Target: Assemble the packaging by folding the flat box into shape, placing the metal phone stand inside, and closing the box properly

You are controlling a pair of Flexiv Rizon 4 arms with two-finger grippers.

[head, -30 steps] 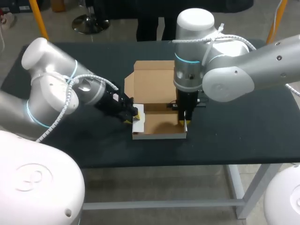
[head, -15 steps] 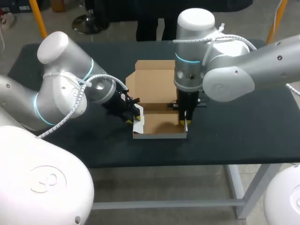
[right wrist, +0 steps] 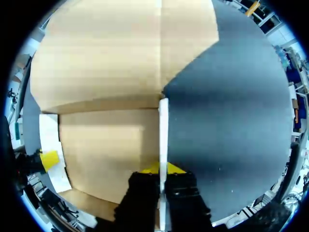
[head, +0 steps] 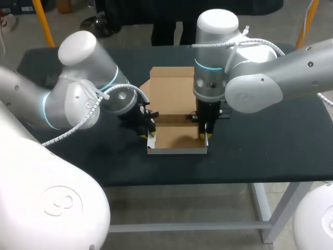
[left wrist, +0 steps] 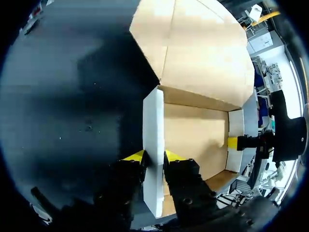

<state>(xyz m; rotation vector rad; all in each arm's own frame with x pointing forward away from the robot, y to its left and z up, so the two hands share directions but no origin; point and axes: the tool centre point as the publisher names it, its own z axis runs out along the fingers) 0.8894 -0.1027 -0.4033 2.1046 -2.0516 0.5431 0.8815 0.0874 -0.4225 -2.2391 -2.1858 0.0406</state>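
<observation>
Table: a dark, matte rectangular table (head: 270,151) is seen from above, with both arms over it.

Arms: the left white-and-grey arm (head: 73,99) is brought in from the left side and bent down toward the box. The right white-and-grey arm (head: 270,78) is brought in from the right, with its wrist pointed straight down over the box.

Box: a brown cardboard mailer box (head: 174,138), white on the outside, is located at the middle of the table, partly folded into a shallow tray. Its brown lid panel (head: 169,88) is swung open and raised up on the far side of the tray. The front wall (head: 177,151) is stood upright at the near edge.

Walls: the left side wall (left wrist: 153,130) and the right side wall (right wrist: 163,130) are both raised upright.

Left gripper (head: 147,129) (left wrist: 154,157): it is closing on the left side wall, one yellow tip on the outer side and one on the inner side.

Right gripper (head: 205,134) (right wrist: 163,168): it is clamped on the right side wall, whose thin top edge is pinched between the two yellow tips.

Each gripper's yellow tip is visible across the tray floor in the other wrist view.
</observation>
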